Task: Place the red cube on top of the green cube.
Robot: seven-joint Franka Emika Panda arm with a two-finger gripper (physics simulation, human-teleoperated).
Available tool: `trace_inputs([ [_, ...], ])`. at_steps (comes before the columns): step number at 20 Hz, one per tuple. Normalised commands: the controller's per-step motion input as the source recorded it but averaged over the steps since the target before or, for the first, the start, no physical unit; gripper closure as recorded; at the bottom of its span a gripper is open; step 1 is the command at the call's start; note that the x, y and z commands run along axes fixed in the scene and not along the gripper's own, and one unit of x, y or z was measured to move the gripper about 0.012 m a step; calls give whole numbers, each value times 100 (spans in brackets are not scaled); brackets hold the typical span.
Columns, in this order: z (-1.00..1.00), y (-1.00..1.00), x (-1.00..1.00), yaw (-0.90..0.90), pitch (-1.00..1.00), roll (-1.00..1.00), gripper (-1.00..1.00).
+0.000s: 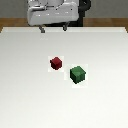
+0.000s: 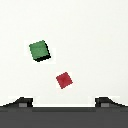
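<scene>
The small dark-red cube (image 1: 56, 62) sits on the white table, with the larger dark-green cube (image 1: 78, 74) close beside it, toward the exterior view's right and nearer the camera; they are apart, not touching. In the wrist view the red cube (image 2: 63, 80) and the green cube (image 2: 39, 50) both lie on the table well below the hand. My gripper (image 1: 53, 28) hangs high at the far side of the table, well behind both cubes. Its two fingertips (image 2: 22, 102) stand wide apart with nothing between them, so it is open and empty.
The white table (image 1: 30, 95) fills most of the view; its far edge meets a brown floor strip (image 1: 10, 22). The robot's grey base (image 1: 52, 12) stands behind that edge.
</scene>
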Motion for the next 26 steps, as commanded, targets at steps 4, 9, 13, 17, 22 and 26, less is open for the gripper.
trace_inputs([
  [4, 0, 0, 25, 8, 0, 0, -100],
  [9, -20, 0, 0, 0, 0, 0, -100],
  [13, -50, 0, 0, 0, 0, 0, -100],
  [17, -75, 0, 0, 0, 0, 0, -100],
  [22, -60, 0, 20, 0, 0, 0, -100],
  [26, -50, 0, 0, 0, 0, 0, -100],
])
